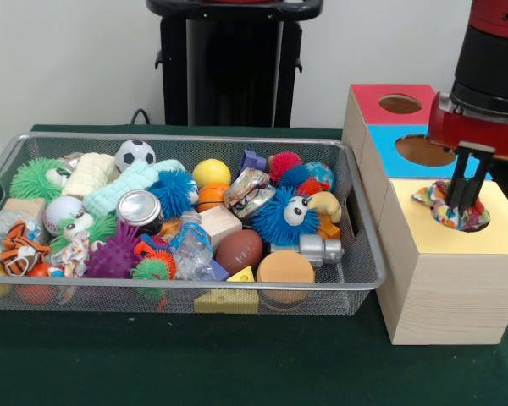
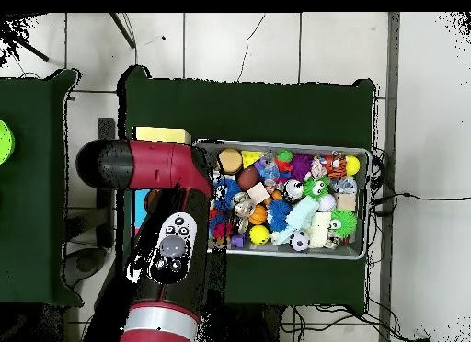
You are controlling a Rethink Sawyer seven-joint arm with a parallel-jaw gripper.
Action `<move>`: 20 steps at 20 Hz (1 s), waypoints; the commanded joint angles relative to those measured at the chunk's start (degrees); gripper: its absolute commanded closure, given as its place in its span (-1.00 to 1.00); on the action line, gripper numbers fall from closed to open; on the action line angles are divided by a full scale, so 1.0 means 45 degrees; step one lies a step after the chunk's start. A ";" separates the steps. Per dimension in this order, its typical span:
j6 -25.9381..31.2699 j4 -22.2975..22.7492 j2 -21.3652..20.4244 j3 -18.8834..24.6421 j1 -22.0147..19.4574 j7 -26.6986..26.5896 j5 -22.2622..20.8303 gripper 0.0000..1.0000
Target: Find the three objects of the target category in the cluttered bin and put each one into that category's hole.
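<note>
Front view: black two-fingered gripper (image 1: 464, 196) directly above yellow box's round hole (image 1: 459, 216), narrowly closed on multicoloured fabric toy (image 1: 440, 205).

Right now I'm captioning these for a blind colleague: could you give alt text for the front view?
A robot gripper lowers a multicoloured cloth toy into the hole of a yellow-topped wooden box. Blue- and red-topped boxes sit behind it. To the left, a wire mesh bin on a green table holds balls, fuzzy toys, blocks and a can.
</note>
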 commanded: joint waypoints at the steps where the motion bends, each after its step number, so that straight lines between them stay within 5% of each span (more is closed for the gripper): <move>1: -0.1304 0.0174 0.1304 0.1192 -0.0370 0.1272 -0.0485 1.00; 10: -0.2352 -0.0603 0.2294 0.1143 -0.0364 0.1438 -0.0323 1.00; 20: -0.1857 -0.0823 0.2174 0.1167 -0.0506 0.1083 -0.0271 1.00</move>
